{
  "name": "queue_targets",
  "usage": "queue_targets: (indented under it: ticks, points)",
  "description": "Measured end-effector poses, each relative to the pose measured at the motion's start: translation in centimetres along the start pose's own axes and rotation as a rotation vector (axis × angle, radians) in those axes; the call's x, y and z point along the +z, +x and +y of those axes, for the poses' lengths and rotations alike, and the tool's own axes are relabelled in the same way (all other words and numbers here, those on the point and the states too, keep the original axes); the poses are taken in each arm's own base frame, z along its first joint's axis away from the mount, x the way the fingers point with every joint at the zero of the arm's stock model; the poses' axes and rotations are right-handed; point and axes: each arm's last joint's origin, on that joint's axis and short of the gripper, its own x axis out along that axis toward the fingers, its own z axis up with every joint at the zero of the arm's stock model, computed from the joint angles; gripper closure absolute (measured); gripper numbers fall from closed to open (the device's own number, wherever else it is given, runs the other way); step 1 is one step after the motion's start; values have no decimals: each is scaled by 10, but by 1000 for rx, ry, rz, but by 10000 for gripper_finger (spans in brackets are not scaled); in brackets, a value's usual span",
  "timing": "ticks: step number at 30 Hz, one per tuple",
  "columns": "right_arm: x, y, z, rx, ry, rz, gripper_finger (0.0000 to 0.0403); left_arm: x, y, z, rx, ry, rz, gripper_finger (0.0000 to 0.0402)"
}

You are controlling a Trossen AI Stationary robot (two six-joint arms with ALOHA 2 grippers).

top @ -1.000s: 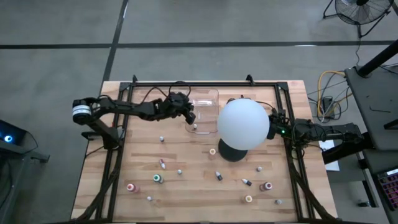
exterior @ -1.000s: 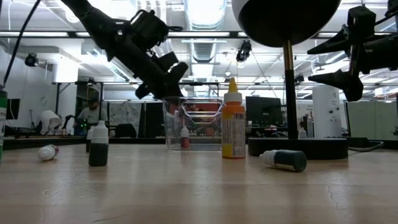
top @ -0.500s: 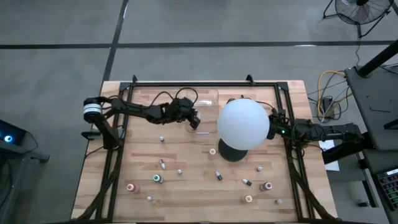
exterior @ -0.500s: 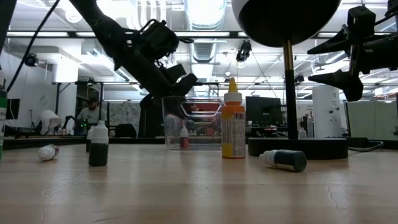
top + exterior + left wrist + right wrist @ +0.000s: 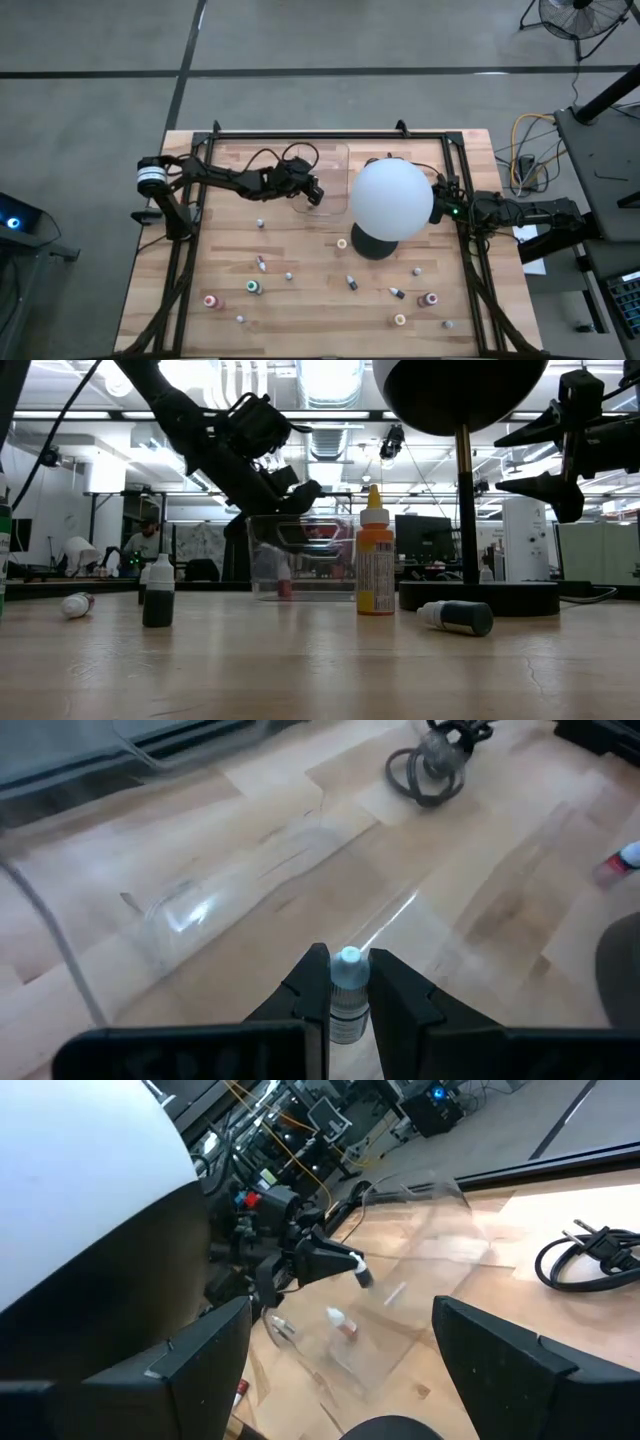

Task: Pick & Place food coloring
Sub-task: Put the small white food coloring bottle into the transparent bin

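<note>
the left gripper point(image 5: 348, 982) is closed on a small bottle point(image 5: 346, 992) with a pale cap, and in the high view it is held over the inside of the clear tray point(image 5: 335, 168), at about 11 o'clock from the table's centre; for the step to be done well, the bottle should be carried fully past the tray wall before the fingers point(image 5: 312, 988) are parted, and it should be lowered close to the tray floor so that it is not bounced out or tipped against the wall; the wall is thin and clear, so it could be nudged by the fingers if the descent is made too near it; inside the tray one small bottle with a red base point(image 5: 284, 586) is seen in the low view, and nothing more can be made out in it; the other bottles point(image 5: 255, 287) are left scattered on the table point(image 5: 300, 310) from about 3 o'clock round to 8 o'clock, well apart from the tray; the right gripper point(image 5: 556, 448) is held wide open and empty at 3 o'clock, just beside the white globe point(image 5: 391, 198).
</note>
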Motion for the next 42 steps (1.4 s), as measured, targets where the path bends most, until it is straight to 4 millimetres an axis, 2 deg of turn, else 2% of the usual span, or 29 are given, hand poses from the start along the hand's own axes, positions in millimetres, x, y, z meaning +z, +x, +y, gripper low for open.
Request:
queue_targets:
  ticks: [10,21,36,42]
  points:
    - [0,0,0,0,0,1,101,6,0,-3,18,33,20,378]
    - [0,0,0,0,0,1,101,-6,-5,-13,7,177,85,378]
    - [0,0,0,0,0,1,101,-6,-6,-13,25,5,82,378]
    - [0,0,0,0,0,1,101,-5,-6,-12,47,-10,68,378]
